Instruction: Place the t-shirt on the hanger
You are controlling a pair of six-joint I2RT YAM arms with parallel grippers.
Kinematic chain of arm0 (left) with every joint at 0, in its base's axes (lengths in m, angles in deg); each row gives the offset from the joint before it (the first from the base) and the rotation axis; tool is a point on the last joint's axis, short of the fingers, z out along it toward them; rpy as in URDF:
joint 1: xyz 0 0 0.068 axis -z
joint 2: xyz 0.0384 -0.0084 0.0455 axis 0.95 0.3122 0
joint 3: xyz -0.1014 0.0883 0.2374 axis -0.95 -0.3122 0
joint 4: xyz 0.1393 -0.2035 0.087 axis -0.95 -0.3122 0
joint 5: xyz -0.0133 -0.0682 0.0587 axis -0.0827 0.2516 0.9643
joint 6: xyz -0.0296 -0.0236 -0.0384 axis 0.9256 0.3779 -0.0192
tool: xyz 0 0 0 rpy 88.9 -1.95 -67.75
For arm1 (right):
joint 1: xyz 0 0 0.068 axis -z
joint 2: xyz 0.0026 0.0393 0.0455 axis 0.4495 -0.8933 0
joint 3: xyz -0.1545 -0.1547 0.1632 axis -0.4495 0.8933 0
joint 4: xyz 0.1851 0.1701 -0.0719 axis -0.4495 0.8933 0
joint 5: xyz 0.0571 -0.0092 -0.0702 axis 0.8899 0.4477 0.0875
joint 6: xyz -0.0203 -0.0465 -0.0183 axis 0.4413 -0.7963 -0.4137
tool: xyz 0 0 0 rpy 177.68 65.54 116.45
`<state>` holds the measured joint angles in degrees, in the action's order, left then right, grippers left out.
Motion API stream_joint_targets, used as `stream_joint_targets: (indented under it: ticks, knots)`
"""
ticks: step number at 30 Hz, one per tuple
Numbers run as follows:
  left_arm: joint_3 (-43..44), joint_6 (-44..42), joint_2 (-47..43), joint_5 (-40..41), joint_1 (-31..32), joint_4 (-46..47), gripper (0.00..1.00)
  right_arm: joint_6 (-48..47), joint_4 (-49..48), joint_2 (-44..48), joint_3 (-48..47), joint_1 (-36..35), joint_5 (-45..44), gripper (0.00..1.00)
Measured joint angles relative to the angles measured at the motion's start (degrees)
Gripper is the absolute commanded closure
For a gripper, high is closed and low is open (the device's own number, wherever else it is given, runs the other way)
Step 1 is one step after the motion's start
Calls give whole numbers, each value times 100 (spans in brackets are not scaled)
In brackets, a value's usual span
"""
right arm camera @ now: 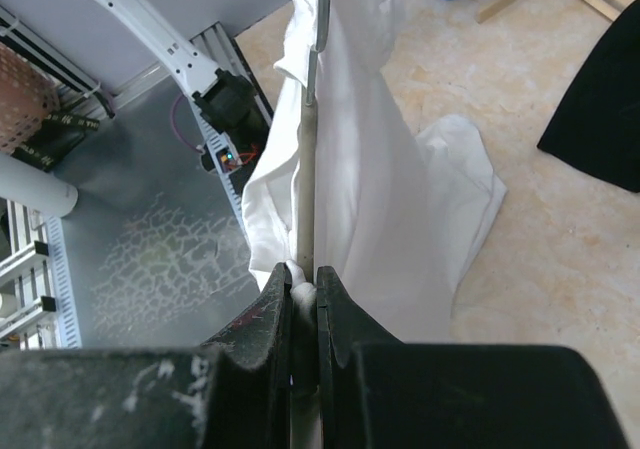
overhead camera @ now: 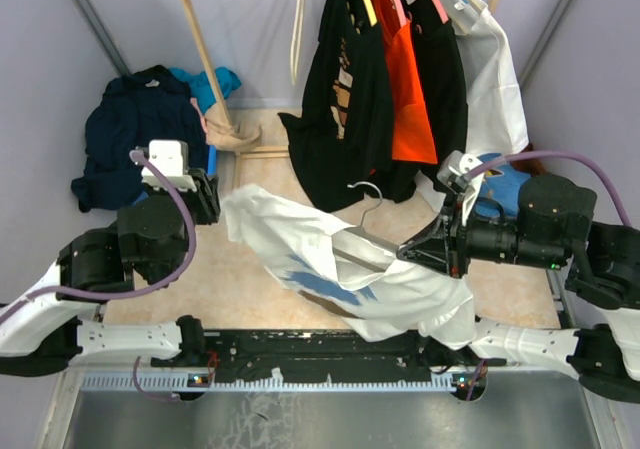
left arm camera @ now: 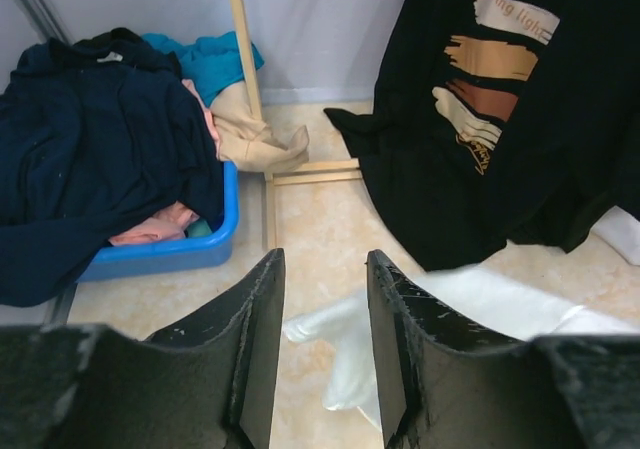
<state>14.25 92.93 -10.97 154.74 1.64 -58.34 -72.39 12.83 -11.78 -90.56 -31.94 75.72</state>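
Pinching the hanger (right arm camera: 305, 169) between its jaws, the right gripper (right arm camera: 303, 277) has the t-shirt (right arm camera: 390, 189) draped either side; the left gripper (left arm camera: 325, 269) stands with jaws spread, cloth just beyond them.

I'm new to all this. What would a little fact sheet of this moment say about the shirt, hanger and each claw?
t-shirt: white, blue print, draped over the hanger
hanger: mostly inside the cloth, wire hook poking out
right claw: shut on the hanger's arm
left claw: open, empty, near the shirt's end
behind: black t-shirt on a rack, blue bin of clothes
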Motion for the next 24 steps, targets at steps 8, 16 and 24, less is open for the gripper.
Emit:
stream_joint_targets:
  ticks: [8, 16, 24]
  knots:
    - [59, -444, -22, -660, 0, 199, 45, -17, 31, -197, 50, 0, -48, 100]
    - [-105, -868, 74, -2151, 0, 398, 42, -107, 33, -374, 48, 0, -101, 100]
    - [-81, -1169, 387, -3364, 0, 699, 41, -114, 33, -529, 48, 0, -166, 100]
